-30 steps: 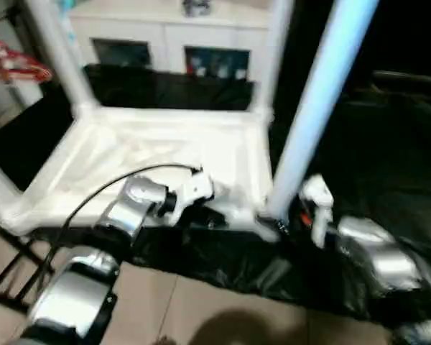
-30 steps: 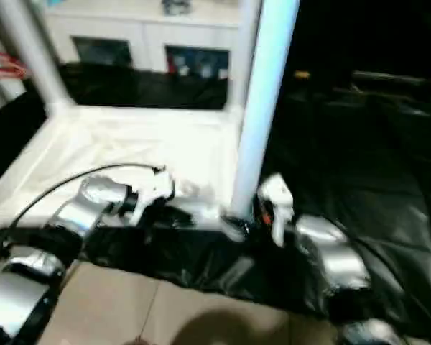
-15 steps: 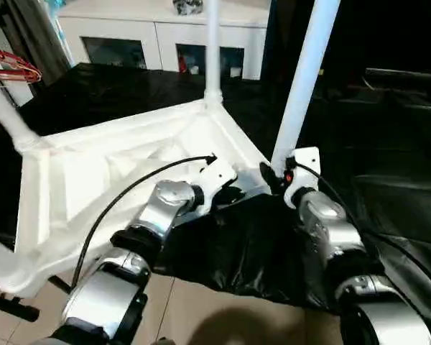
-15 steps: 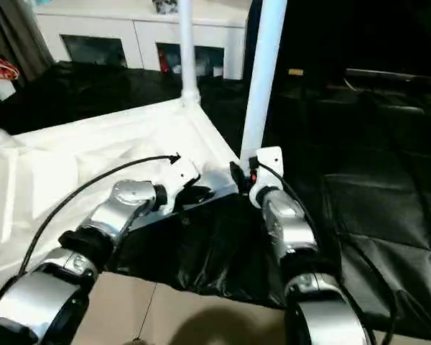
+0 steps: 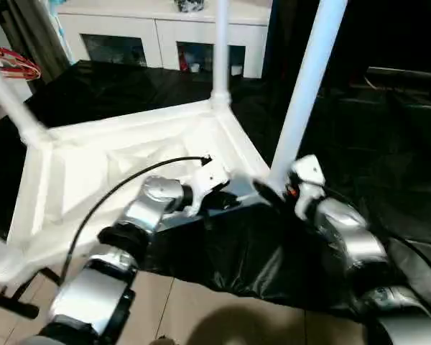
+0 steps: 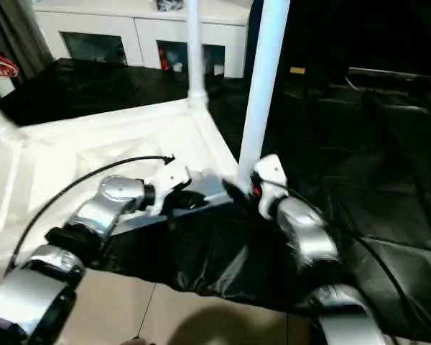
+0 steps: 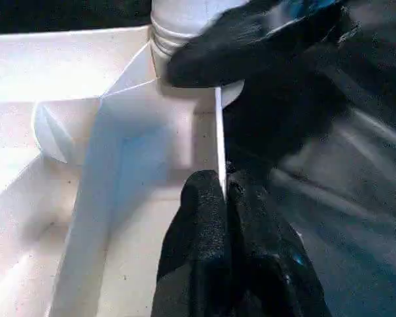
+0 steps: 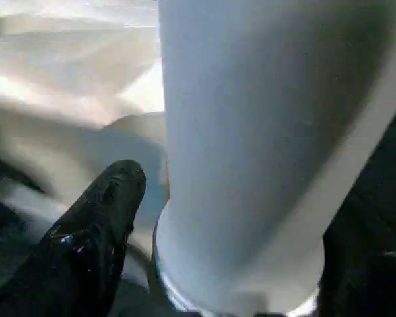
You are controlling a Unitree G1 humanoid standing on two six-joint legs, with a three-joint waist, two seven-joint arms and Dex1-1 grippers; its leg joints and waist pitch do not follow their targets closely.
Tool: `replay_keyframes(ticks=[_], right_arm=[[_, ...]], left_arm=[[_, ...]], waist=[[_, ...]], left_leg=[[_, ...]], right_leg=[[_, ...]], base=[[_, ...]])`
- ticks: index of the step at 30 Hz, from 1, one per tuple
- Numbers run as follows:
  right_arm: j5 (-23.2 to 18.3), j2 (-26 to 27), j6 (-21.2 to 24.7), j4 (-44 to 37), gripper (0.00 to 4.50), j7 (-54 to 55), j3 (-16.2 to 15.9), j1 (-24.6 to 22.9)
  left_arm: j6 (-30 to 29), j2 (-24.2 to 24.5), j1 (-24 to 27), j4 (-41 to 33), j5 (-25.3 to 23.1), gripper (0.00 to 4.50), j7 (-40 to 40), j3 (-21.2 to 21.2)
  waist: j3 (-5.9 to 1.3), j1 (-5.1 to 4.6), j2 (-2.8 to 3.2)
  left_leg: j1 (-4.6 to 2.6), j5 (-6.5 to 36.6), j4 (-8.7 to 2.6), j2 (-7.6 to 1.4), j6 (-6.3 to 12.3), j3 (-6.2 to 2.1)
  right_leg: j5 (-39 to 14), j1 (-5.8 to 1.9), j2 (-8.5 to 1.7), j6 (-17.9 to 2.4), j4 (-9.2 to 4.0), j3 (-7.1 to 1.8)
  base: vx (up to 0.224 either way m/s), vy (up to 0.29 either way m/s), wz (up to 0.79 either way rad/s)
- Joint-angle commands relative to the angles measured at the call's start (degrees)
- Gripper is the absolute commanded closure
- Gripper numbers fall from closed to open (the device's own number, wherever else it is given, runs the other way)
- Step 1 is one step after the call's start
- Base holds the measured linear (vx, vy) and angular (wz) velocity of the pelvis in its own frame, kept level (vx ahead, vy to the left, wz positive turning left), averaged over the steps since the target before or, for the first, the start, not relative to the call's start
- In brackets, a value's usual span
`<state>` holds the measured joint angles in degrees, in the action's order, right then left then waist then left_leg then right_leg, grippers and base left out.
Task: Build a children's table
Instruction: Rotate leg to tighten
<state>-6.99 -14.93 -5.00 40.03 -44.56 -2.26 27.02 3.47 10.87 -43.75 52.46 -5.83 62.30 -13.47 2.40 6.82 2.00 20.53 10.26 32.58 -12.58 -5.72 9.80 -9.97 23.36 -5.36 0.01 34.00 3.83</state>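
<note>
White plastic table top (image 5: 115,172) upside down, ribbed, legs (image 5: 307,86) upright

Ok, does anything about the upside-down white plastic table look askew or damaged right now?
Nothing looks damaged. The white plastic table top lies ribbed side up on the black sheet, turned at an angle to it, near edge overhanging. The left gripper pinches its rim; the near white leg stands upright in its corner socket.

upright legs (image 5: 307,86) ring the tabletop (image 5: 93,172), open black sheet (image 5: 388,165) to the right
</note>
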Motion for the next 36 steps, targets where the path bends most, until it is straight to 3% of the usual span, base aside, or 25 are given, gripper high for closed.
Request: replay_keyframes(ticks=[1,4,6,7,10,11,12,14,17,20,26,27,32,35,36], right_arm=[[-0.8,1.2,0.9,-2.3,0.68,-6.4,-4.4,-0.9],[-2.5,-2.2,1.8,-6.9,0.68,-14.8,-6.4,-3.3],[-4.1,-4.7,3.7,-10.0,0.68,-20.1,-7.7,-4.3],[-4.5,-5.5,4.4,-11.3,0.68,-22.0,-7.9,-4.7],[-4.9,-8.9,6.3,-15.1,0.68,-27.8,-9.6,-6.1],[-5.1,-9.4,6.8,-15.8,0.68,-28.7,-9.8,-6.4],[-5.1,-9.5,6.9,-15.8,0.68,-28.8,-9.9,-6.5],[-5.7,-10.2,8.4,-17.4,0.84,-30.4,-10.2,-7.2],[-5.9,-10.8,9.6,-19.1,1.05,-31.6,-11.2,-8.2],[-5.8,-10.6,10.1,-19.2,1.26,-31.9,-11.6,-8.2],[-5.6,-9.3,11.0,-20.2,1.64,-30.8,-11.6,-8.0],[-5.6,-8.9,11.2,-20.4,1.70,-30.2,-11.7,-8.4],[-4.5,-6.6,11.0,-19.6,1.78,-25.4,-11.1,-9.6],[-3.1,-4.2,9.9,-17.1,1.80,-19.9,-9.9,-9.3],[-0.6,-1.1,9.3,-12.7,1.80,-10.9,-8.2,-7.7]], left_arm=[[2.0,-0.6,-1.6,-2.9,1.1,4.50,2.1,-0.8],[3.3,1.1,-1.5,-2.4,1.0,4.50,5.9,-1.2],[3.9,2.3,-1.5,-1.9,1.3,4.50,8.8,-1.2],[3.9,2.6,-1.6,-1.7,1.7,4.50,9.8,-1.1],[4.7,4.3,-1.8,-0.8,1.9,4.50,12.5,-1.3],[4.8,4.6,-1.6,-0.9,1.9,4.50,13.0,-1.4],[4.8,4.6,-1.6,-0.9,1.9,4.50,13.0,-1.3],[4.8,5.0,-1.3,-1.3,2.2,4.50,13.9,-1.2],[4.5,5.5,-0.7,-2.0,2.5,4.50,15.4,-0.9],[4.7,5.3,-0.8,-1.5,2.1,4.50,15.3,-1.0],[5.6,5.3,-1.7,-0.2,2.0,4.50,14.5,-0.9],[5.7,5.1,-1.7,0.0,1.7,4.50,13.5,-0.8],[4.8,3.5,-1.8,-0.2,1.1,4.50,8.9,-0.4],[3.9,2.0,-1.9,-0.1,0.7,4.50,5.4,-0.1],[3.2,-0.1,-2.0,-0.1,0.7,4.50,2.4,0.1]], waist=[[-3.77,0.29,-0.58],[-3.51,0.70,-0.52],[-3.49,0.79,-1.14],[-3.45,1.07,-0.92],[-3.62,1.61,-1.23],[-3.56,1.64,-1.65],[-3.70,1.95,-1.30],[-3.65,1.97,-1.73],[-3.55,2.23,-1.68],[-3.56,2.49,-1.30],[-3.66,2.64,-1.33],[-3.68,2.69,-1.13],[-3.51,2.75,-1.24],[-3.11,2.52,-1.27],[-2.94,2.21,-1.23]], left_leg=[[0.27,8.5,-2.83,-0.13,6.97,0.67],[-0.14,11.8,-3.08,-0.28,5.88,0.73],[-0.01,11.5,-3.21,-0.33,5.53,0.73],[-0.04,11.5,-3.20,-0.37,5.41,0.71],[-0.11,10.0,-3.00,-0.42,5.53,0.74],[-0.01,9.6,-3.00,-0.36,5.79,0.77],[-0.03,8.9,-2.90,-0.46,5.90,0.73],[-0.02,8.4,-2.94,-0.46,5.87,0.74],[0.02,8.6,-2.98,-0.45,5.65,0.73],[-0.01,9.4,-3.06,-0.46,4.76,0.65],[0.00,8.6,-2.93,-0.38,4.53,0.66],[0.01,8.7,-2.95,-0.39,4.41,0.62],[0.00,9.9,-3.12,-0.42,3.76,0.63],[-0.25,13.3,-3.66,-0.35,2.13,0.52],[-0.38,14.7,-3.88,-0.33,1.26,0.45]], right_leg=[[-2.1,-3.73,-2.14,-15.4,-2.76,-1.60],[-8.2,-3.60,-2.26,-14.7,-3.48,-1.63],[-8.6,-3.66,-2.19,-14.4,-3.38,-1.65],[-9.3,-3.58,-2.24,-14.1,-3.40,-1.69],[-6.8,-3.53,-2.21,-14.4,-3.01,-1.80],[-6.5,-3.62,-2.16,-14.4,-2.98,-1.79],[-5.9,-3.50,-2.38,-14.5,-2.77,-1.82],[-5.5,-3.50,-2.32,-14.7,-2.78,-1.71],[-6.9,-3.46,-2.46,-14.3,-2.85,-1.74],[-8.2,-3.42,-2.53,-13.9,-3.01,-1.74],[-6.2,-3.45,-2.37,-14.0,-2.78,-1.75],[-6.3,-3.49,-2.45,-14.0,-2.78,-1.73],[-8.9,-3.41,-2.53,-13.3,-3.10,-1.76],[-16.1,-3.31,-2.73,-11.4,-3.92,-1.72],[-19.6,-3.08,-2.85,-10.3,-4.26,-1.75]], base=[[0.000,0.000,0.00],[0.000,0.000,0.00],[0.000,0.000,0.00],[0.000,0.000,0.00],[0.000,0.000,0.00],[0.000,0.000,0.00],[0.000,0.000,0.00],[0.000,0.000,0.00],[0.000,0.000,0.00],[0.000,0.000,0.00],[0.000,0.000,0.00],[0.000,0.000,0.00],[0.000,0.000,0.00],[0.000,0.000,0.00],[0.000,0.000,0.00]])
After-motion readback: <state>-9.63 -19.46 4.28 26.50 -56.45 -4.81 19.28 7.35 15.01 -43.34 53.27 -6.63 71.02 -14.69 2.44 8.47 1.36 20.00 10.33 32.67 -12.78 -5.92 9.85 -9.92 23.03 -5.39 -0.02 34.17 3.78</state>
